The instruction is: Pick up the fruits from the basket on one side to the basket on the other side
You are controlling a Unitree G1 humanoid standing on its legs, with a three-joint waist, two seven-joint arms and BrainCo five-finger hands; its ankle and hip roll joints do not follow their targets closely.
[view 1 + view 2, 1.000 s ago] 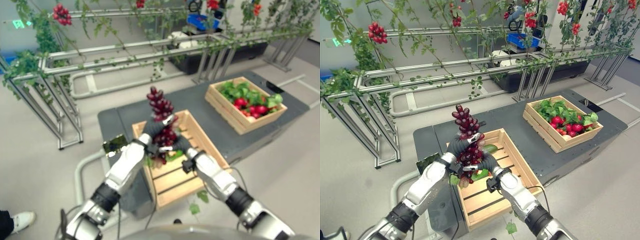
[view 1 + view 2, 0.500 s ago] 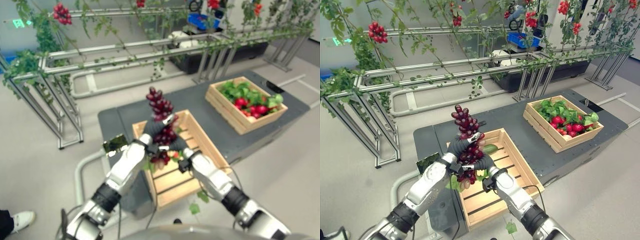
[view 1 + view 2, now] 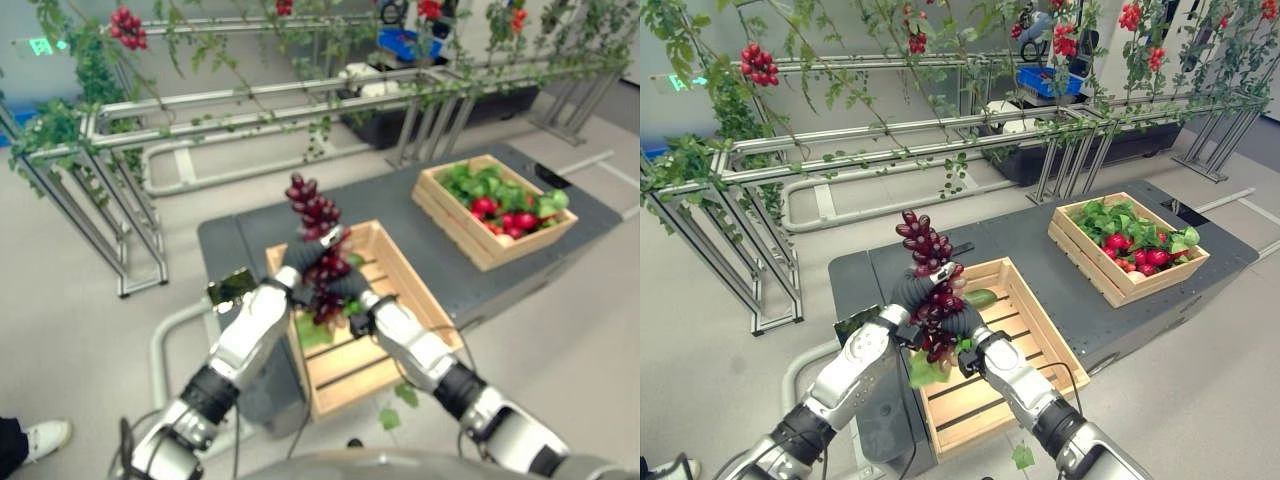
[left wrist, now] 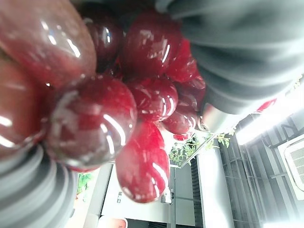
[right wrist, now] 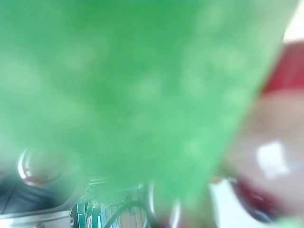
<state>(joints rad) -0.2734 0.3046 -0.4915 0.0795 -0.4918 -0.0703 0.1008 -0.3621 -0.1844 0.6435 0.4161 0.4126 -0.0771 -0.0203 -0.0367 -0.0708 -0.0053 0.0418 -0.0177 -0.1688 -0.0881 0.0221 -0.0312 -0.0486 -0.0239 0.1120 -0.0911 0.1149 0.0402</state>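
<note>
A long bunch of dark red grapes [image 3: 923,245] stands upright above the left end of the near wooden crate [image 3: 1025,335]. My left hand [image 3: 910,293] is shut round its middle from the left. My right hand [image 3: 962,322] is closing on the lower part from the right, beside a green leaf [image 3: 924,370] that hangs below. The left wrist view has the grapes [image 4: 95,114] pressed against the hand's dark cover [image 4: 237,47]. In the right wrist view the leaf [image 5: 118,85] lies close up, with a grape [image 5: 270,156] beside it. The far crate [image 3: 1088,258] holds red fruits [image 3: 1127,240] and green leaves.
Both crates sit on a dark grey platform [image 3: 870,270]. A green fruit [image 3: 980,297] lies in the near crate. Metal rails with vines and hanging red clusters [image 3: 755,65] run behind. A person's white shoe [image 3: 40,440] stands on the floor at lower left.
The grape bunch and my right hand have shifted a little to the left. My right hand has closed in nearer to the bunch.
</note>
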